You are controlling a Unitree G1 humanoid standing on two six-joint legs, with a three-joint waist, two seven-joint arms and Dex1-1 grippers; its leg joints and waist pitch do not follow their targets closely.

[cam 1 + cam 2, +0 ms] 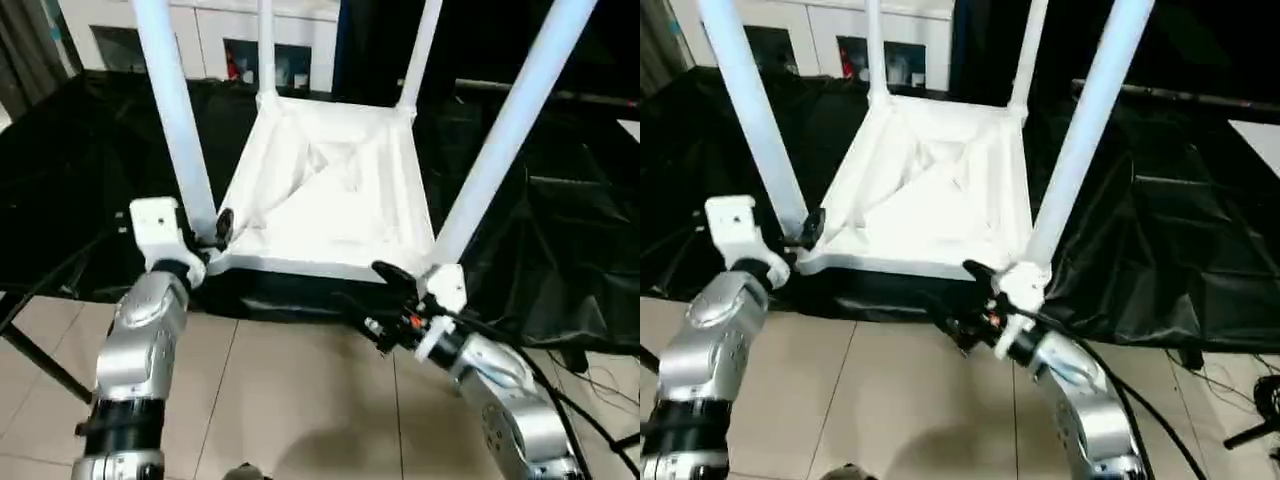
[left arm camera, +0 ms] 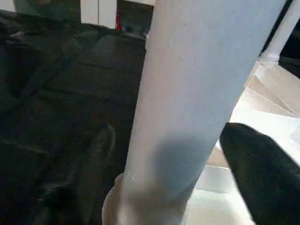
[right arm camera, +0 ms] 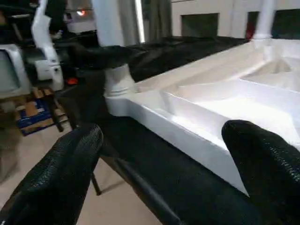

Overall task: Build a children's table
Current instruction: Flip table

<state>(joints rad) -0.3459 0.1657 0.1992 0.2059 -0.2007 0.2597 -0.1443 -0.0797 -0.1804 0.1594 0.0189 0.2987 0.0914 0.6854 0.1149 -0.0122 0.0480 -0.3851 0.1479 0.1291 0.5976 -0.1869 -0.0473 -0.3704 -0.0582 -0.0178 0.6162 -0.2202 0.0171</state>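
Lying upside down in the middle of the head views, the table top [image 1: 330, 200] rests ribbed side up on a surface draped in black cloth [image 1: 90, 170], with all four legs [image 1: 175, 110] standing up from its corner sockets and running out of the top of the frame. The left gripper [image 1: 215, 235] sits at lower left, at the base of the near-left leg; its black fingers [image 2: 262, 173] stand spread on either side of that leg, and whether they touch it cannot be told. The right gripper [image 1: 385, 300] is at lower centre-right, just below the top's near edge and beside the near-right leg [image 1: 500, 140]; its fingers [image 3: 61, 164] are spread wide with nothing between them, pointing along the underside rim.
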